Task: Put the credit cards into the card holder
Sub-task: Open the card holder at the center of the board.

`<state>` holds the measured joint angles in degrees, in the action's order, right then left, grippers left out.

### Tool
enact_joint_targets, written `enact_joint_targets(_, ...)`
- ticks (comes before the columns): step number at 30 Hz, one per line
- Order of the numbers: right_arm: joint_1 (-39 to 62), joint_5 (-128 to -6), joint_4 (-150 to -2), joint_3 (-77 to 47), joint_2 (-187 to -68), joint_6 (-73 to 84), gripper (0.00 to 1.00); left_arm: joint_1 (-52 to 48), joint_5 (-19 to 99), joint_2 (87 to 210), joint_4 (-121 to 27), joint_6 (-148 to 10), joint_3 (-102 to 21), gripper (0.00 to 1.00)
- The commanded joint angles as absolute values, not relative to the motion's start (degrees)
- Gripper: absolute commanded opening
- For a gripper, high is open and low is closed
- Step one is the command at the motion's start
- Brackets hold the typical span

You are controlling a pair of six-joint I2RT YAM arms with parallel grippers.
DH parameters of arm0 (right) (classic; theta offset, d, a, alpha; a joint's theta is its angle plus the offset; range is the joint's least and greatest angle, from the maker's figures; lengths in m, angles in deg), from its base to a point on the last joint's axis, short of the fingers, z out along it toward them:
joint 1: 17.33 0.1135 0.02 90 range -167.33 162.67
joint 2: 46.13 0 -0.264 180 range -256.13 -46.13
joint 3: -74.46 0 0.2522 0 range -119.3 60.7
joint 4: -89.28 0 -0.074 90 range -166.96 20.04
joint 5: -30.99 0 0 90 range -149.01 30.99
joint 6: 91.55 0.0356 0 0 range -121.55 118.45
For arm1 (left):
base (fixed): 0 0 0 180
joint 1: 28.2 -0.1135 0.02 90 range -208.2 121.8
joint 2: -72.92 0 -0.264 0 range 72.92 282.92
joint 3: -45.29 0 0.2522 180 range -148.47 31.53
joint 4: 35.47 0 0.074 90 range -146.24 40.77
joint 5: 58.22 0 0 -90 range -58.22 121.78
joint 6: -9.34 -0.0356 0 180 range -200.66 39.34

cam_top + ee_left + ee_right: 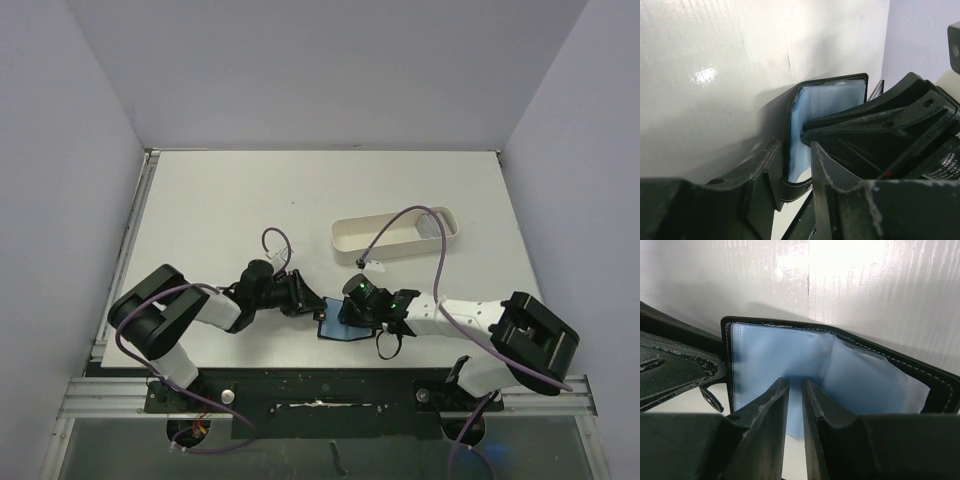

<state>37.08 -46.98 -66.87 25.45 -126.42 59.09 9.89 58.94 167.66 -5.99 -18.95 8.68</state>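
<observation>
Left grip on holder unclear; right claw label unreadable.

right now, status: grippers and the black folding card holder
Left gripper astride cover edge of black card holder, grip unclear. Right gripper part open over pale blue sheet inside it, apparently a pocket. White oval tray behind, apart.

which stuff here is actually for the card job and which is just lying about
For the job:
- card holder, open, its edge between the left gripper fingers
- thin bluish sheet, apparently a pocket of the holder, under the right gripper

Lying about:
- white oval tray
- purple cable, part of the rig
</observation>
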Motion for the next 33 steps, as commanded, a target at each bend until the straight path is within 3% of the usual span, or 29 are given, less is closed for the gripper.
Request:
enact_joint_targets(1, 37.2, -45.0, -67.9, 27.4, -124.2, 59.7, 0.2, 9.8, 60.8, 168.6, 0.6, -18.6, 8.2, 0.28)
enact_joint_targets(8, 37.2, -45.0, -68.3, 27.7, -124.0, 59.4, 0.2, 10.5, 60.3, 170.4, -1.0, -20.3, 7.0, 0.26)
enact_joint_targets(14, 37.2, -44.8, -66.1, 26.5, -122.7, 59.0, 0.21, 10.6, 60.2, 169.4, -1.3, -20.3, 7.5, 0.0)
enact_joint_targets(23, 37.0, -37.1, -58.2, 20.8, -115.3, 54.5, 0.38, 10.4, 57.8, 162.0, -8.7, -22.8, 8.3, 0.0)
enact_joint_targets(30, 35.6, -29.8, -56.1, 15.2, -111.1, 43.0, 0.4, 10.4, 55.7, 156.3, -15.7, -25.4, 7.8, 0.0)
enact_joint_targets(33, 28.6, -30.9, -53.1, 10.8, -111.3, 38.0, 0.41, 10.4, 55.0, 154.5, -17.7, -26.0, 7.6, 0.0)
